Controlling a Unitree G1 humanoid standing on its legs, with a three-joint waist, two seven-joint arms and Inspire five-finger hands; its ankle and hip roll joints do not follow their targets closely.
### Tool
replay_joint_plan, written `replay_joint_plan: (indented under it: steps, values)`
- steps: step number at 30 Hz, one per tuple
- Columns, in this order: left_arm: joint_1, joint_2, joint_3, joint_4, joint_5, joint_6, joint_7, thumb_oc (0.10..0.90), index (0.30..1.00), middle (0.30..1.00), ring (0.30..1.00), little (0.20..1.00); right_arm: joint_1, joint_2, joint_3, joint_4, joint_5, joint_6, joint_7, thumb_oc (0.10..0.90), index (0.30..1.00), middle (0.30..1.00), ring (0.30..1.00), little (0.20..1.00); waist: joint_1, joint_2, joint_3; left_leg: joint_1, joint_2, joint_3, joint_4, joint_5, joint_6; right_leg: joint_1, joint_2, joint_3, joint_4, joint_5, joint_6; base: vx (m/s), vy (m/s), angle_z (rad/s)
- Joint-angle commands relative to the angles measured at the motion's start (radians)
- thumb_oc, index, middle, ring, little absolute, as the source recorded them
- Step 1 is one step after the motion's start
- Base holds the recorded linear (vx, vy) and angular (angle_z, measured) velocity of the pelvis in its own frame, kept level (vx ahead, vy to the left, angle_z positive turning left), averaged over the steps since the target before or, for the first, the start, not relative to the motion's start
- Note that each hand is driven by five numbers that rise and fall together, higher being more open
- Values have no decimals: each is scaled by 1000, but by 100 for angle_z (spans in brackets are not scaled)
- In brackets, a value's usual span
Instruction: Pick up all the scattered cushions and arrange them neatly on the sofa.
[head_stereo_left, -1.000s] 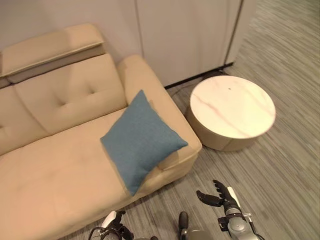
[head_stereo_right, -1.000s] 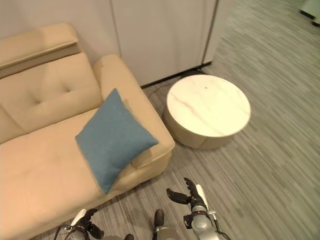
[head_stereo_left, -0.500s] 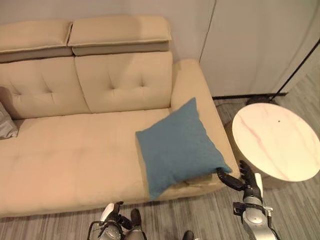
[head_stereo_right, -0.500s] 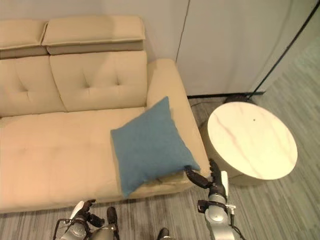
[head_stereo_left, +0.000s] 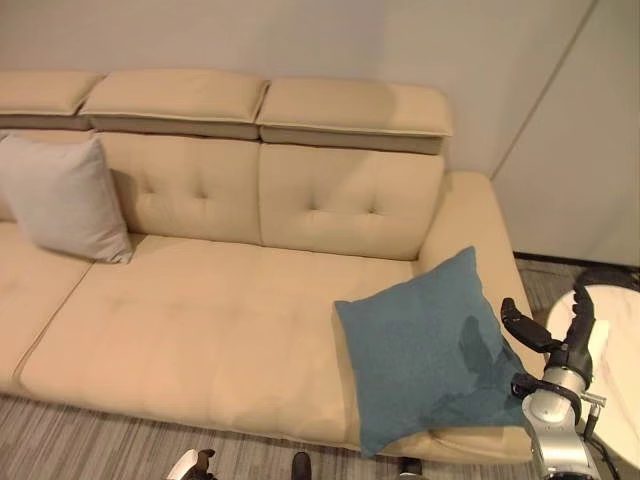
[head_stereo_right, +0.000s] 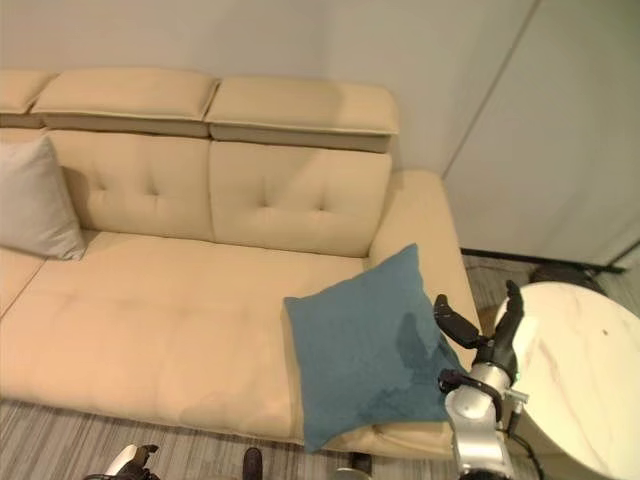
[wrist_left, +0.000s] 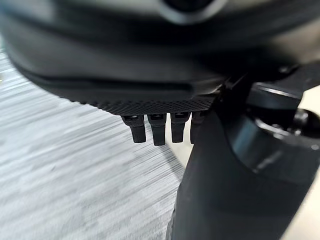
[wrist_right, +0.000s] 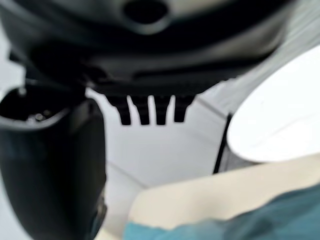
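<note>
Beige tufted sofa (head_stereo_left: 230, 330) along a pale wall, three headrest pads across the back. Blue cushion (head_stereo_left: 425, 350) at the sofa's right end, leaning on the right armrest (head_stereo_left: 480, 225), one corner up toward the backrest, lower corner hanging just past the seat's front edge. Grey cushion (head_stereo_left: 62, 198) well apart from it further left on the sofa, propped upright against the backrest, lower corner touching the seat. Seat between the two cushions bare.

Right robot hand (head_stereo_left: 555, 340) raised just beside the blue cushion's right edge, over the armrest's front end, fingers straight and spread wide, thumb standing apart, holding nothing; dark shadow of it on the cushion's cloth. Same hand in the right wrist view (wrist_right: 150, 107), fingertips in a straight row, blue cloth and beige armrest past them, no contact visible. Round white marble-topped side table (head_stereo_right: 580, 380) on the floor to the right of the sofa, close behind that hand.

Left robot hand (wrist_left: 160, 127) low, in its wrist view over grey striped carpet (wrist_left: 75, 190), fingers only partly visible past the dark bulk; wide or narrow, cannot tell. Nothing visible in it. White panelled wall (head_stereo_right: 560, 130) behind the side table.
</note>
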Motion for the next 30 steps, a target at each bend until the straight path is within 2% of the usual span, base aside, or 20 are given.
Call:
replay_joint_plan:
  steps: [1,3,4,5,6,8,9,10,12,13,16,19,21,22,23,24,30]
  values:
    - [-34,-25,-29,22,11,-12,8,800,900,900,900,900,-144,-156,-31,20,61,-51,7,800,900,900,900,900,25,20,-21,-22,82,31,1,-77,-65,69,65,-36,35,-60,9,35,-160,25]
    - [-33,-28,-33,26,7,-12,7,800,900,900,900,900,-163,-166,-16,51,77,-50,15,800,900,900,900,900,25,20,-23,-26,84,24,1,-73,-69,79,71,-47,19,-63,5,17,-106,24]
    - [-25,-41,-57,30,-3,-12,3,800,900,900,900,900,-212,-152,11,111,185,-76,55,800,900,900,900,900,38,19,-29,-40,92,10,1,-58,-84,101,83,-72,-19,-70,-2,6,-68,29]
    - [-25,-41,-57,30,-4,-12,3,800,900,900,900,900,-214,-154,13,115,189,-79,57,800,900,900,900,900,36,20,-29,-40,92,8,1,-58,-84,103,84,-74,-22,-69,-2,-2,-117,28]
    - [-19,-55,-66,41,-17,-11,-14,800,900,900,900,900,-268,-185,42,225,214,-73,70,800,900,900,900,900,50,18,-35,-56,95,-4,1,-50,-97,124,95,-102,-60,-68,-6,-4,-79,19]
    - [-15,-59,-71,43,-36,-14,-13,800,900,900,900,900,-306,-190,77,340,247,-56,103,800,900,900,900,900,64,14,-37,-69,95,-13,1,-45,-109,136,103,-123,-87,-66,-11,-3,-67,19]
    - [-16,-60,-70,43,-36,-15,-13,800,900,900,900,900,-311,-191,80,345,249,-59,105,800,900,900,900,900,62,14,-37,-69,95,-14,1,-45,-110,137,103,-125,-90,-65,-11,-8,-54,21]
    - [-16,-61,-74,44,-52,-13,-13,800,900,900,900,900,-371,-205,124,476,277,-29,134,800,900,900,900,900,79,10,-38,-78,97,-23,1,-39,-117,140,110,-138,-104,-64,-13,-16,-49,19]
    - [-18,-63,-74,42,-59,-14,-12,800,900,900,900,900,-412,-205,147,539,295,-19,148,800,900,900,900,900,84,11,-37,-83,99,-23,1,-35,-120,137,112,-143,-105,-66,-14,-23,-40,16]
    - [-16,-63,-72,43,-69,-13,-5,800,900,900,900,900,-452,-186,180,604,317,3,176,800,900,900,900,900,98,11,-35,-90,101,-27,1,-32,-125,135,116,-147,-105,-73,-16,-19,-29,13]
    - [-4,-58,-67,58,-71,-12,-8,800,900,900,900,900,-498,-133,227,671,402,13,258,800,900,900,900,900,117,12,-35,-93,105,-30,1,-27,-133,139,123,-155,-105,-80,-22,7,-34,9]
    - [-2,-53,-65,59,-66,-14,-14,800,900,900,900,900,-511,-107,261,692,428,28,319,800,900,900,900,900,125,14,-33,-93,105,-34,1,-26,-136,144,124,-161,-105,-83,-25,8,-11,3]
    - [-13,-46,-69,55,-58,-24,-37,800,900,900,900,900,-529,-83,354,695,411,62,452,800,900,900,900,900,138,13,-34,-95,105,-41,1,-23,-140,148,125,-175,-105,-87,-28,0,-25,5]
    - [-18,-44,-76,51,-53,-27,-49,800,900,900,900,900,-537,-80,391,688,402,69,492,591,587,587,587,587,142,13,-34,-97,104,-44,1,-22,-142,150,125,-179,-105,-90,-29,-3,-24,5]
    - [-21,-43,-84,48,-49,-30,-56,800,900,900,900,900,-539,-80,417,678,392,68,517,544,516,516,516,516,145,12,-36,-99,104,-46,1,-20,-142,150,126,-184,-105,-90,-29,-6,-17,7]
    - [-25,-45,-93,45,-46,-32,-65,800,900,900,900,900,-543,-74,437,668,387,65,534,400,300,300,300,300,146,12,-37,-100,103,-48,1,-20,-143,152,125,-187,-105,-91,-29,-1,-11,7]
    - [-68,-46,-102,14,-67,-42,-76,800,900,900,900,900,-544,-71,502,550,369,35,558,400,300,300,300,300,134,8,-42,-98,103,-51,1,-22,-143,155,126,-187,-105,-91,-30,0,-1,1]
